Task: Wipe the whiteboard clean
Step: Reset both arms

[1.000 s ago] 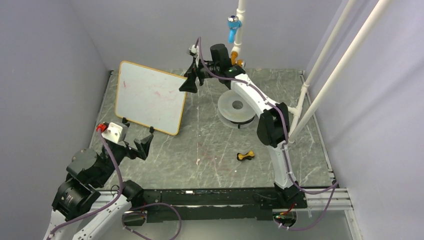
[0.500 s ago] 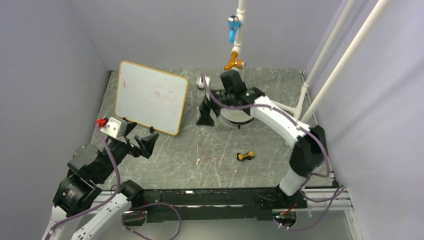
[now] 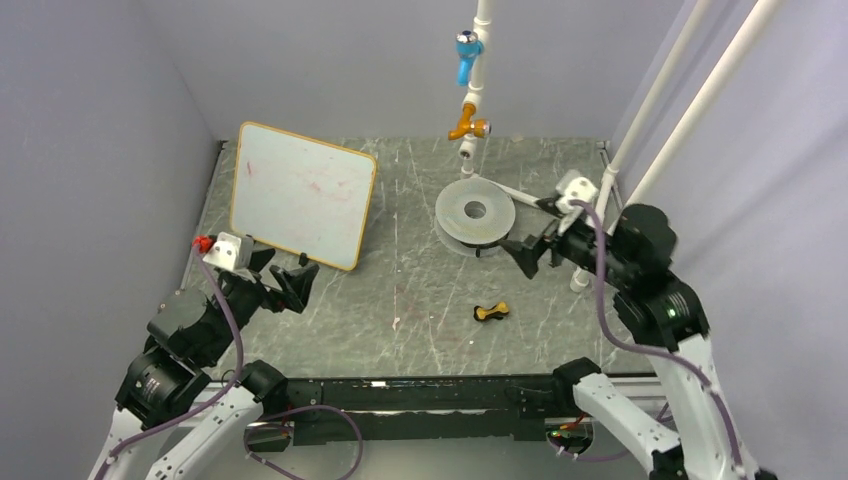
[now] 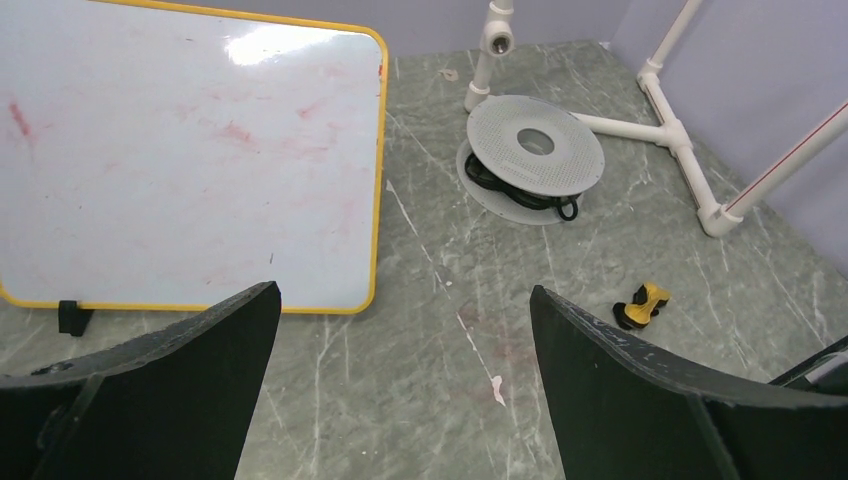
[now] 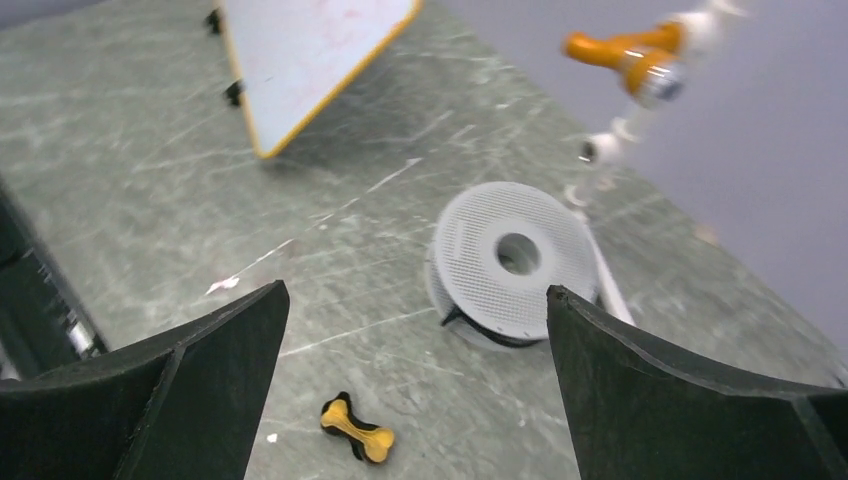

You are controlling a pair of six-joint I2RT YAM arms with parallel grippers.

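Although the whiteboard [image 3: 302,195] is seen from above standing near the table's [image 3: 420,300] far-left corner, its red smudges [image 4: 236,132] are shown clearly only at the left wrist; left gripper [image 3: 283,277] and right gripper [image 3: 538,247] are spread, empty.

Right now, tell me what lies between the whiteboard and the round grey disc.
Nothing; the top view shows only bare tabletop between whiteboard and disc.

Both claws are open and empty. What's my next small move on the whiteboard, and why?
Probably pull the left claw back to rest rather than wipe. The whiteboard shows only faint red smudges, no written lines. The left claw and the right claw are both open and empty, the right one off near the grey disc, and what looks like a yellow-and-black eraser lies on the table.
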